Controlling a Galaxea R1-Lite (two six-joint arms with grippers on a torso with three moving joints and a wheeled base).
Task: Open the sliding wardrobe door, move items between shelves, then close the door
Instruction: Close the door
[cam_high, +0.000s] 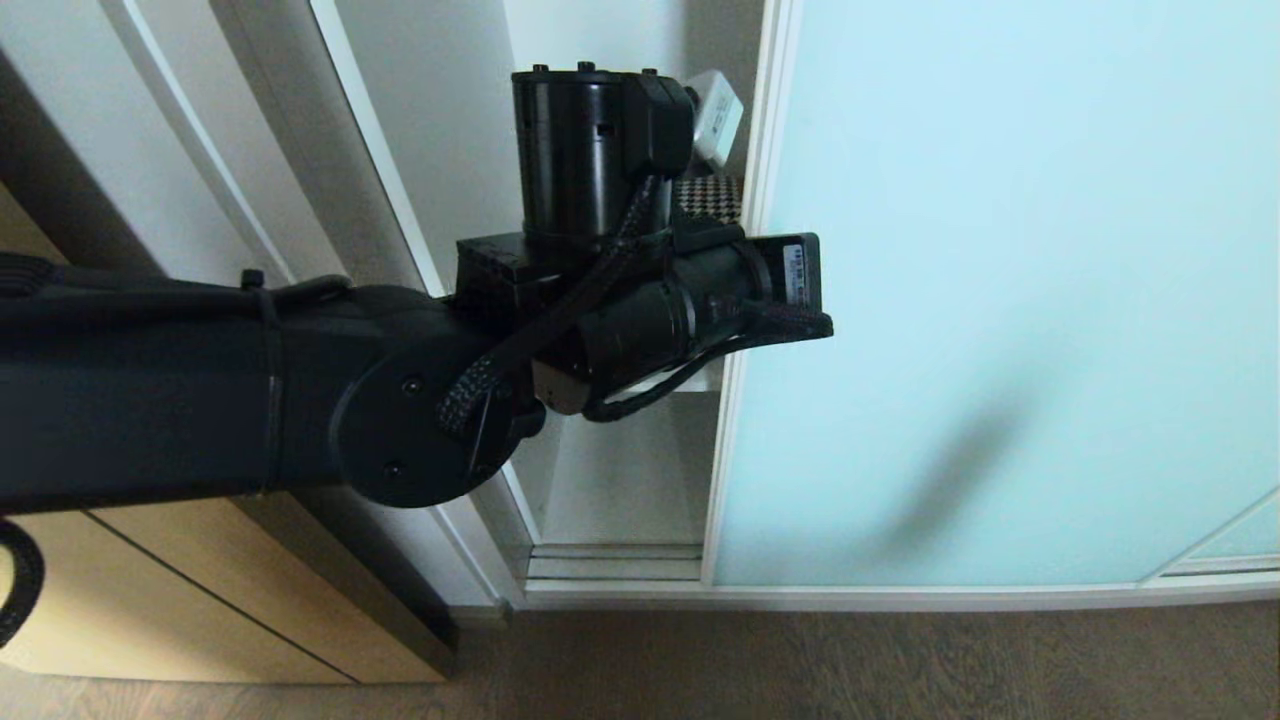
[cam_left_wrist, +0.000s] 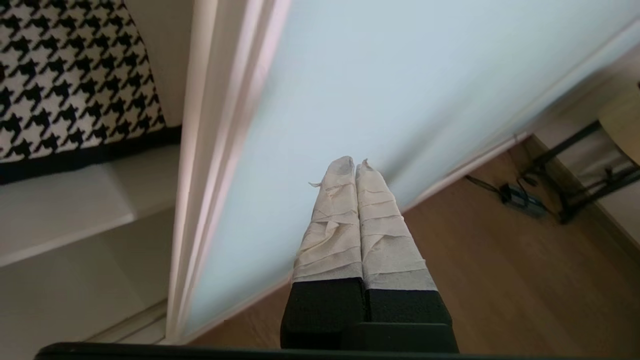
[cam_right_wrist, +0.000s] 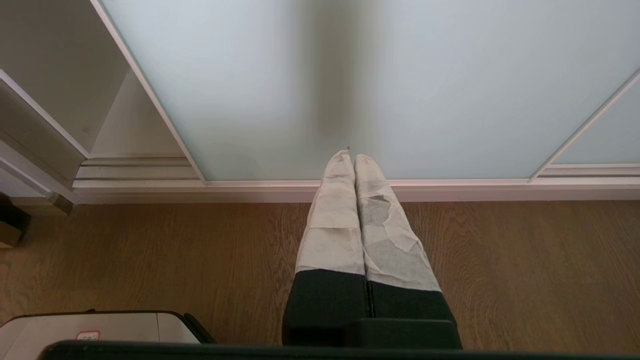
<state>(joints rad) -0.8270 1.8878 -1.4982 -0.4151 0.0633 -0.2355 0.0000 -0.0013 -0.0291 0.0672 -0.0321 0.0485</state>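
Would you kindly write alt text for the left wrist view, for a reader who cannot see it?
The left gripper, jaws shut and empty, points at the frosted aqua sliding wardrobe door near its frame edge. Beside the frame, a houndstooth cushion sits on a white shelf.

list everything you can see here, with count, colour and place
door: 1, pale aqua glass in a white frame, slid partly open, right of the gap
cushion: 1, black-and-white houndstooth, on a shelf inside the gap
shelves: white boards, inside the wardrobe
cabinet: 1, light wood, left of the wardrobe
floor: brown wood, in front of the wardrobe
left gripper: taped fingers shut, empty, near the door's edge
right gripper: taped fingers shut, empty, low over the floor facing the door
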